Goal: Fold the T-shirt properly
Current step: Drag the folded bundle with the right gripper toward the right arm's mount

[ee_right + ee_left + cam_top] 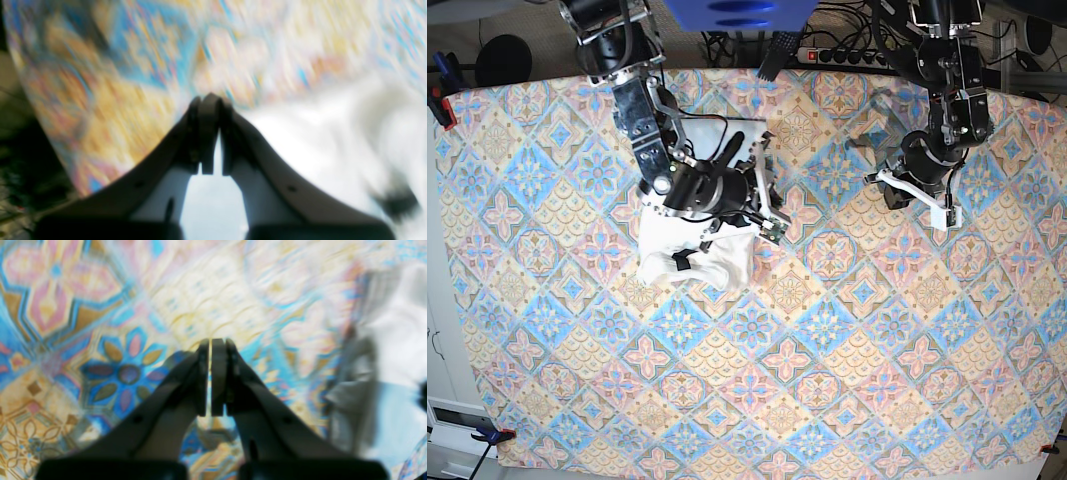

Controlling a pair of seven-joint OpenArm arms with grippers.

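T-shirt (697, 255) bunched small — fold looks nearly done.
We see left hand (210, 380) and right hand (209, 133) both closed, empty — right over shirt.

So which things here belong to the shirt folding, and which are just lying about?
Job:
T-shirt, bunched
right tool, shut
left tool, shut

Lying about:
patterned tablecloth
power strip
blue object at the far edge

This looks like a robotics lab or test bench. A table (847, 400) draped in a patterned cloth (757, 370) held by clamps (487, 436) at its edges carries two robot arms, with a power strip (847, 56) and tangled cables (727, 42) behind, and what may be a stool (502, 55), though it is dim.
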